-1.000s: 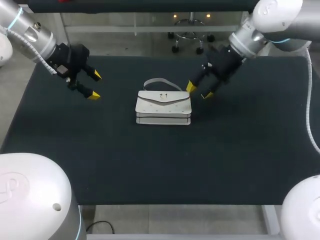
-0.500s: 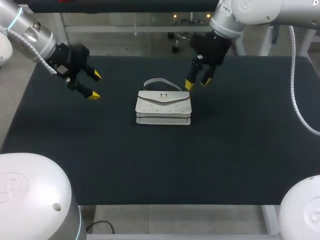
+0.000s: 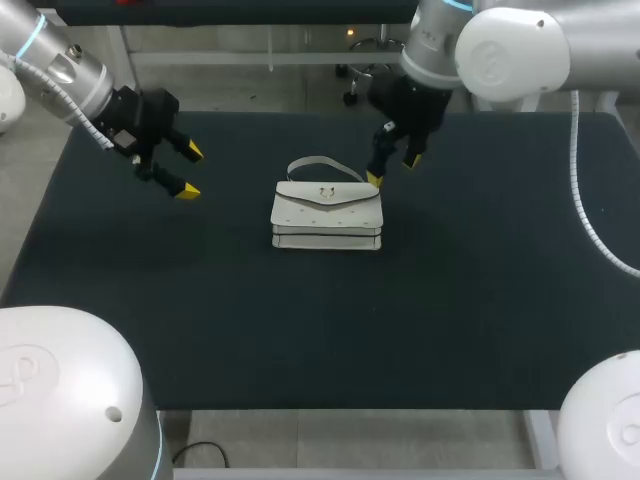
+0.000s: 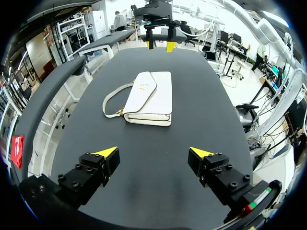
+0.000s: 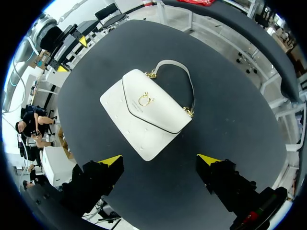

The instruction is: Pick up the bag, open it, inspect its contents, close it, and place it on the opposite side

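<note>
A small white handbag (image 3: 327, 214) with a gold clasp lies flat in the middle of the black table, its flap closed and its strap (image 3: 322, 163) arched on the far side. My right gripper (image 3: 391, 168) hangs open just above the bag's far right corner; in the right wrist view the bag (image 5: 146, 112) lies ahead of the spread fingers, untouched. My left gripper (image 3: 188, 171) is open well to the left of the bag; the left wrist view has the bag (image 4: 148, 97) far ahead of its fingers, with my right gripper (image 4: 159, 45) beyond it.
The black table (image 3: 480, 300) holds nothing else. Bare surface stretches to both sides of the bag and in front of it.
My right arm has risen a little and turned, its gripper still over the bag's far right corner. The left arm and the bag have stayed where they were.
</note>
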`<state>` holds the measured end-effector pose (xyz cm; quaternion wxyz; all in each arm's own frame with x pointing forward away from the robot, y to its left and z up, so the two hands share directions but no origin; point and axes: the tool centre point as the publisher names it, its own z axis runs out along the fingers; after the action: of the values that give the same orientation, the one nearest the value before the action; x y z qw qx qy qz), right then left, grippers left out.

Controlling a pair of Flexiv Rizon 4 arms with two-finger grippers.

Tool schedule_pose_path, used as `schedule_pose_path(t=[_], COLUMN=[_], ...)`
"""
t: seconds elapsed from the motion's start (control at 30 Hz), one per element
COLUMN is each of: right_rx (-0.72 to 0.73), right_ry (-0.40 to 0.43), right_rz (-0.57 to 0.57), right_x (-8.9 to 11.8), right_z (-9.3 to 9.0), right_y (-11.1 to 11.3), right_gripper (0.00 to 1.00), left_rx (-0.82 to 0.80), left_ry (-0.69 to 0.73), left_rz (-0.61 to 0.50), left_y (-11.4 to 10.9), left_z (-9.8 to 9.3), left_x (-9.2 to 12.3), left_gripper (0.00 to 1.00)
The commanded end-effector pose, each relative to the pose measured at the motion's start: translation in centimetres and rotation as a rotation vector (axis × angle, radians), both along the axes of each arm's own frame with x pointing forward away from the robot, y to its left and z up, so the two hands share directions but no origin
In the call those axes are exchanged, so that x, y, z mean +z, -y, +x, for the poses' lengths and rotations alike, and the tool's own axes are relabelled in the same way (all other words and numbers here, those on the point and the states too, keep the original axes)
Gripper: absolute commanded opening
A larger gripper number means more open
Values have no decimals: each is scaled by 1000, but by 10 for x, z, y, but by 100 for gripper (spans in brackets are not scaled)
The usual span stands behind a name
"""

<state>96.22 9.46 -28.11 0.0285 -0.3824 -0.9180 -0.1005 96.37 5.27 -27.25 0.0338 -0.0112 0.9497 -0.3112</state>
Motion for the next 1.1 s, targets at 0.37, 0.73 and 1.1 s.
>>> schedule_pose_path(t=[0.37,0.73,1.1], right_rx=[252,330,355], right_ry=[435,627,727], right_rz=[-240,-324,-384], right_x=[1,-11,-18], right_z=[-31,-50,-59], right_y=[-22,-33,-38], right_gripper=[100,100,100], left_rx=[-102,-233,-310], left_ry=[136,365,436], left_rz=[-27,-38,-79], left_y=[10,20,34], left_z=[-13,-22,-21], left_x=[4,19,20], left_gripper=[100,100,100])
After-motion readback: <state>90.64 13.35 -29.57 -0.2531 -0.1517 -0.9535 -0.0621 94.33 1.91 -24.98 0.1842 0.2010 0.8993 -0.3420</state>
